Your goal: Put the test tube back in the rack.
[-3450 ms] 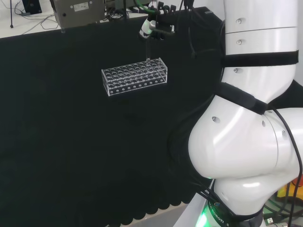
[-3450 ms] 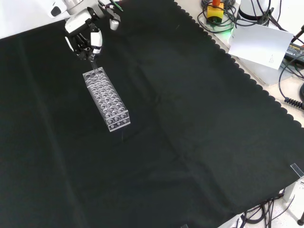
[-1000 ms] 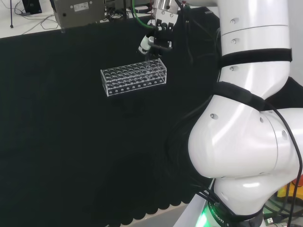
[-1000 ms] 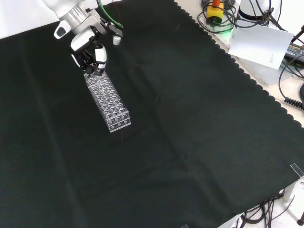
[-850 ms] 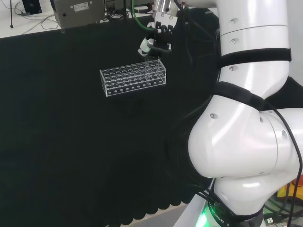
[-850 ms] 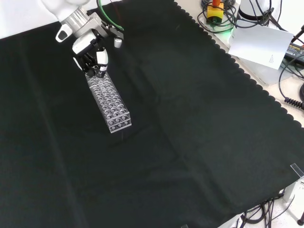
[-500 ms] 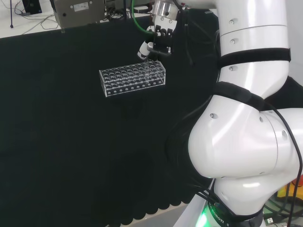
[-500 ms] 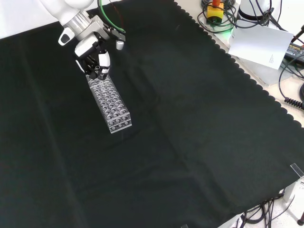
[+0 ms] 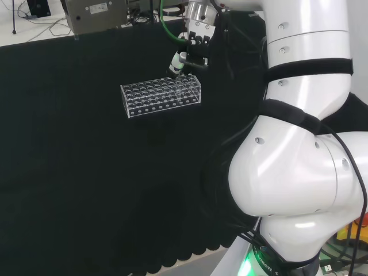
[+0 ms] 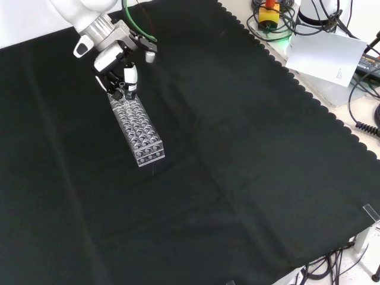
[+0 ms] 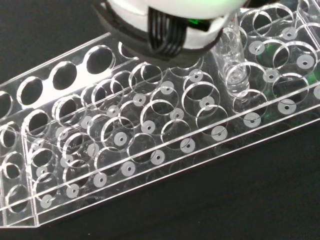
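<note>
From the head view, the hand (image 9: 185, 56) hangs over the right end of the clear rack (image 9: 161, 95). In the front view, its fingers (image 10: 128, 76) curl together there. Up close, a test tube (image 11: 234, 64) stands in a rack hole.

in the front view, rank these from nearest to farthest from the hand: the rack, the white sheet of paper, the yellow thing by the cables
1. Rack: just below the hand, its upper end right under the fingers.
2. Yellow thing: top edge, well to the right, off the black cloth.
3. White sheet of paper: farther right again, beyond the cloth's scalloped edge.
</note>
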